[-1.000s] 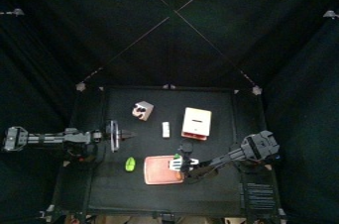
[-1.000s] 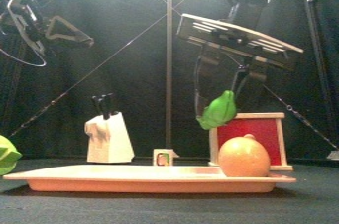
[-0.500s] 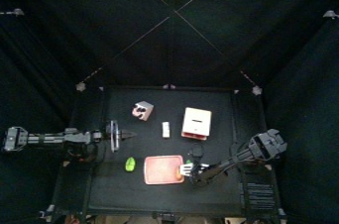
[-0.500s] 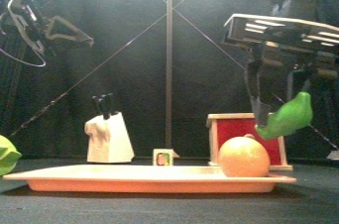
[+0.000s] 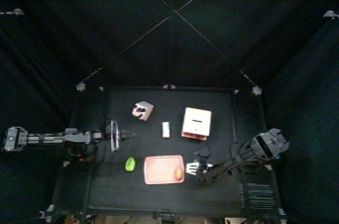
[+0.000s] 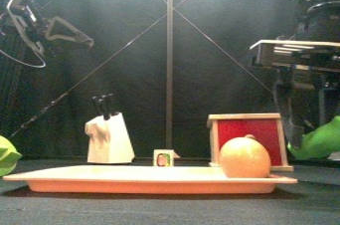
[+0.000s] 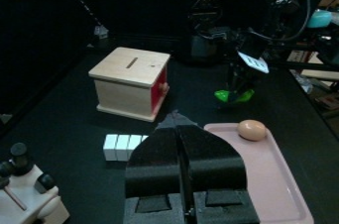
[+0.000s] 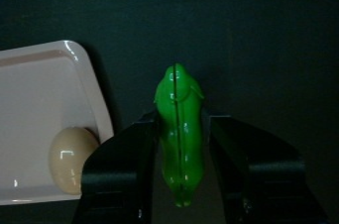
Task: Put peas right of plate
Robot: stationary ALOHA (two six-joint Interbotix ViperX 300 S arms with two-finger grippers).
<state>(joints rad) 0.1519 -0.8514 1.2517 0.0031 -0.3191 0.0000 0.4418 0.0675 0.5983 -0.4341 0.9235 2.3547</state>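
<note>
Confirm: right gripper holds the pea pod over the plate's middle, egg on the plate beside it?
Not quite. The right gripper does hold the pea pod, but off the plate, past the edge where the egg lies, over bare table. The right wrist view shows it.

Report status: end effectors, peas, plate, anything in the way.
Right end effector shut on the peas, just right of the plate. Left end effector shut, holding nothing, parked at the table's left. Nothing in the way.
</note>
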